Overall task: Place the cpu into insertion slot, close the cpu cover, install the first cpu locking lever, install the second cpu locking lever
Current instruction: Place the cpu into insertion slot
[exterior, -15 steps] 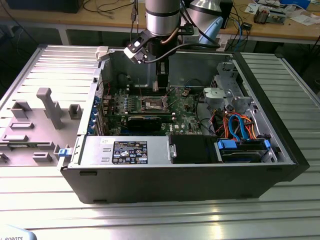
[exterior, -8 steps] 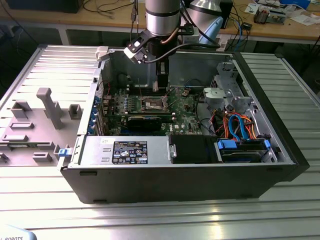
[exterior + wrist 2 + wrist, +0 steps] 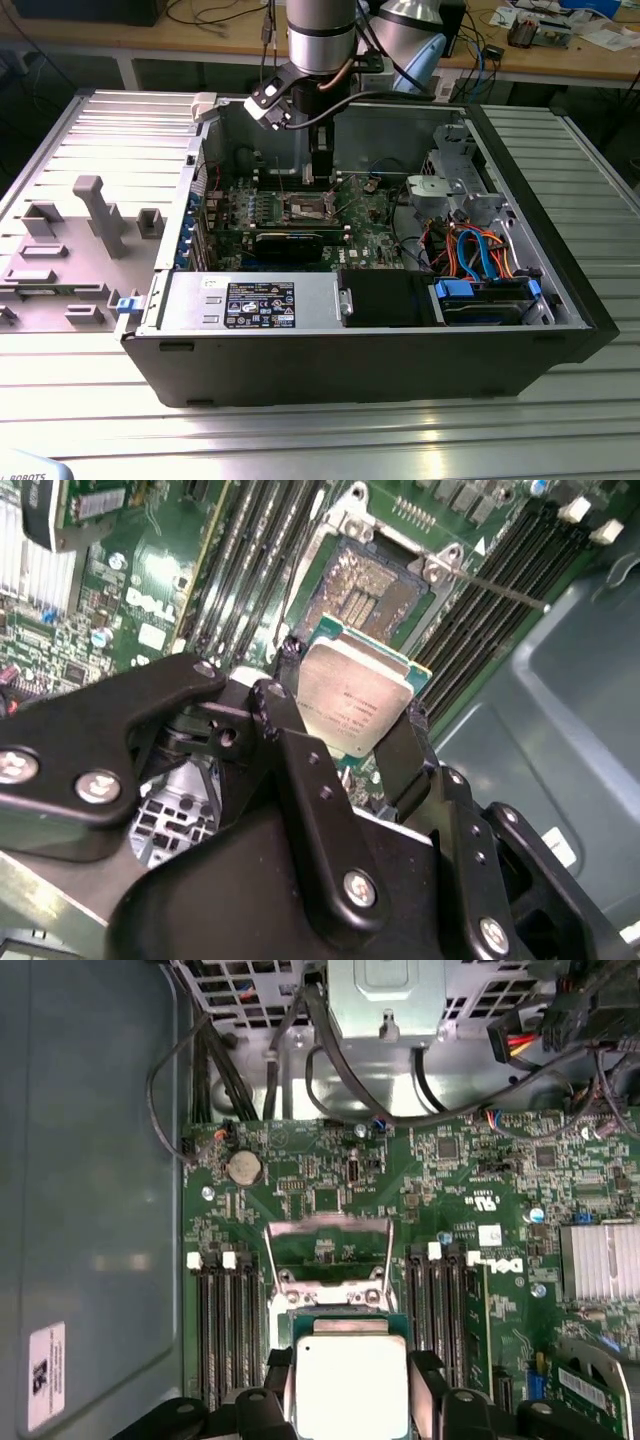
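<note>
You're on the first step, I judge — the gripper [image 3: 350, 695] is clamped on the cpu [image 3: 358, 685] by two opposite edges, above the slot [image 3: 365, 585], not yet in it — and seating calls for squaring it to the slot.

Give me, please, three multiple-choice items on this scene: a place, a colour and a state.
1. Where is the cpu? A in the insertion slot; B in the gripper; C lying on the circuit board.
2. The circuit board's colour? A green; B red; C white.
3. The insertion slot is: A empty, contacts bare; B filled; C covered.
Answers: B, the gripper clamps its edges in both wrist views; A, green surrounds the slot; A, its contacts show in the second wrist view.
</note>
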